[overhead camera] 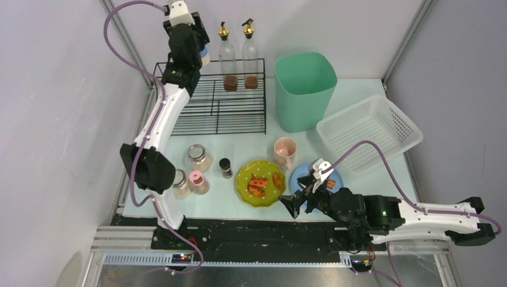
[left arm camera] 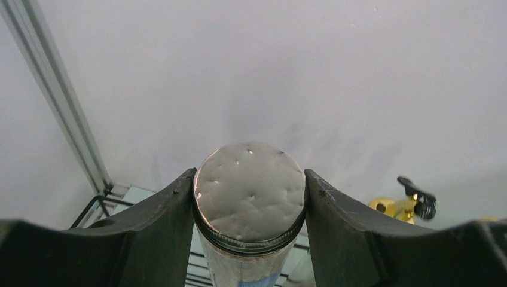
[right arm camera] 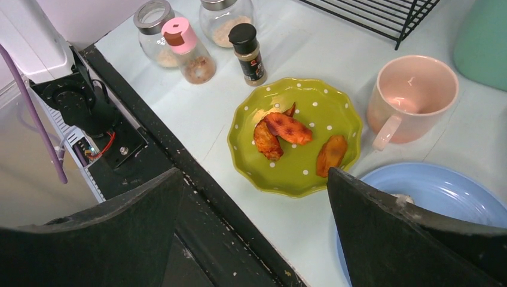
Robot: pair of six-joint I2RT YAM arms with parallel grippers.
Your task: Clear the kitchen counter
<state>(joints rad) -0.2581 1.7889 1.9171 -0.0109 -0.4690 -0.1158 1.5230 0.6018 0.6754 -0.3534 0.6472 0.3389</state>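
The kitchen counter (overhead camera: 239,140) is a pale mint tabletop. My left gripper (left arm camera: 250,176) is raised over the back left corner of the black wire rack (overhead camera: 215,104). It is shut on a clear jar (left arm camera: 251,203) with a silver lid, one finger on each side of the lid. In the top view the jar (overhead camera: 205,57) peeks out beside the left gripper (overhead camera: 199,51). My right gripper (right arm camera: 254,176) hangs open and empty over the counter's front edge, between the green dotted plate (right arm camera: 299,137) and the blue plate (right arm camera: 436,191).
On the counter stand a pink mug (overhead camera: 285,150), a dark spice bottle (overhead camera: 225,167), two glass jars (overhead camera: 198,157) and a pink-lidded jar (overhead camera: 198,182). Two oil bottles (overhead camera: 227,57) stand on the rack. A mint bin (overhead camera: 304,89) and a white basket (overhead camera: 369,133) sit at the right.
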